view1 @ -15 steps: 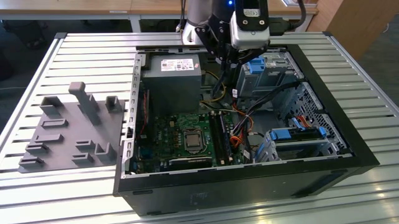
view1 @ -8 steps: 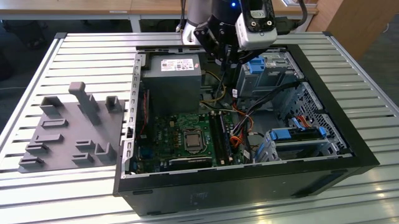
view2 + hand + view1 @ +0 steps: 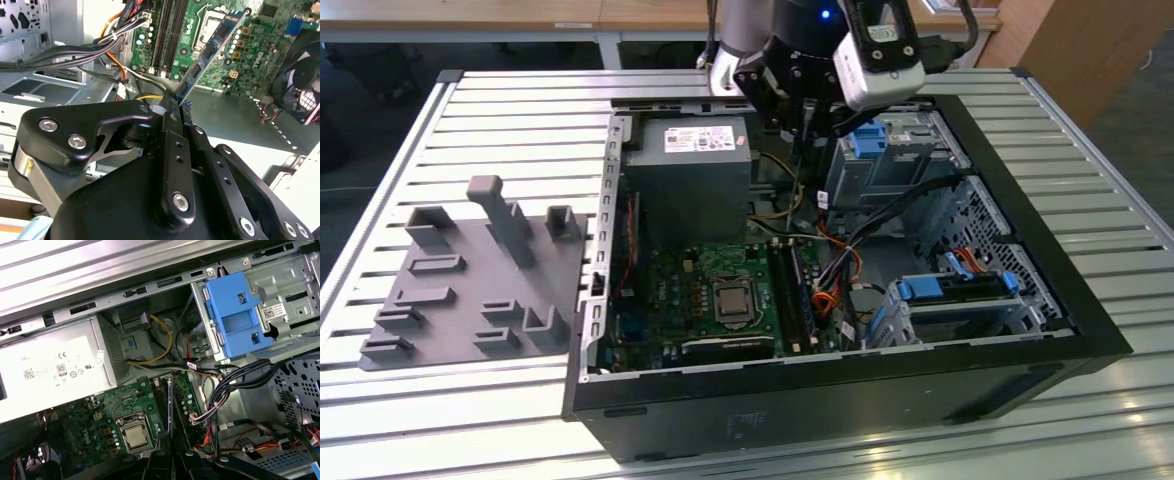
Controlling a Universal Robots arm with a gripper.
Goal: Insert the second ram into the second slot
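- Gripper (image 3: 176, 104) is clamped on one short end of the second ram (image 3: 212, 47). The rest of the stick juts out free toward the motherboard (image 3: 260, 60).
- Exterior view: the gripper hangs over the open PC case (image 3: 854, 395), at 12 o'clock from the memory slots (image 3: 790, 295). The slots sit at 3 o'clock from the CPU socket (image 3: 731, 298).
- First wrist view: the stick is seen edge-on, roughly along the slots' long axis. I'd say it is above them and not seated.
- Handling, my read: light, thin and stiff. The board won't take bending or twisting, and the chips and contact edge are fragile.
- An end grip on the smooth faces means it could pivot in the jaws under seating force.
- Best hold: the flat faces near the short edges, clear of the contacts.
- The cable bundle (image 3: 861, 250), at 2 o'clock from the slots, is a snag risk.
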